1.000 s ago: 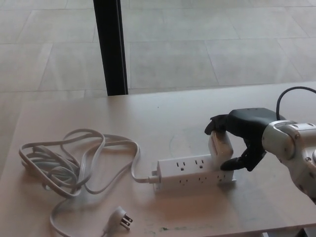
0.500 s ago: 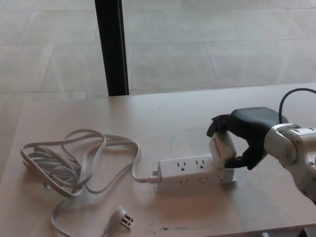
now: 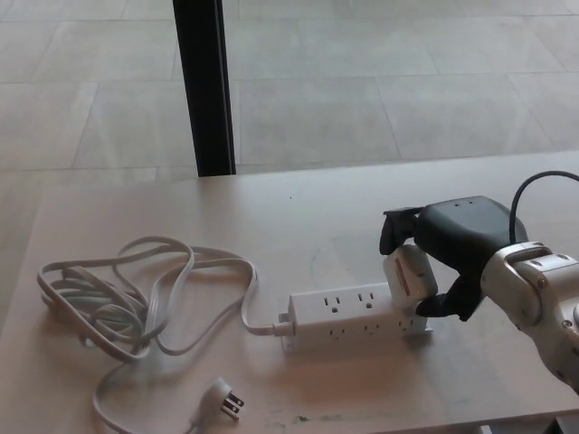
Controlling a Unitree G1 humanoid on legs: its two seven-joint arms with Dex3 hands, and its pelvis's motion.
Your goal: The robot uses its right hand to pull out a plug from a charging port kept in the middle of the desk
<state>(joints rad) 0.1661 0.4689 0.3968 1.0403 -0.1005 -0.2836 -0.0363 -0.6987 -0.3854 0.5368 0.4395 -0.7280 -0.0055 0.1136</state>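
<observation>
Since the earlier frames, the right hand had shifted slightly right and down, and the plug in its grasp had tilted further, its top leaning toward the left of the frame. Everything else on the desk lay as before.

At the centre right of the frame, the hand was clenched around the white plug, one black finger hooked over its top left and another pressing from the lower right. The plug's lower end still touched the right end of the strip; whether its pins were still seated could not be told.

The white strip lay on the desk at lower centre, running left to right, with open sockets showing on its top and front faces. Its cord left the left end and ran into a loose tangle of loops at the lower left of the frame. The cord's own end plug lay flat near the bottom edge, just below the tangle, prongs pointing right.

A black cable arched up behind the hand's wrist at the right edge. Beyond the desk, a black post stood at upper left against a tiled floor.
</observation>
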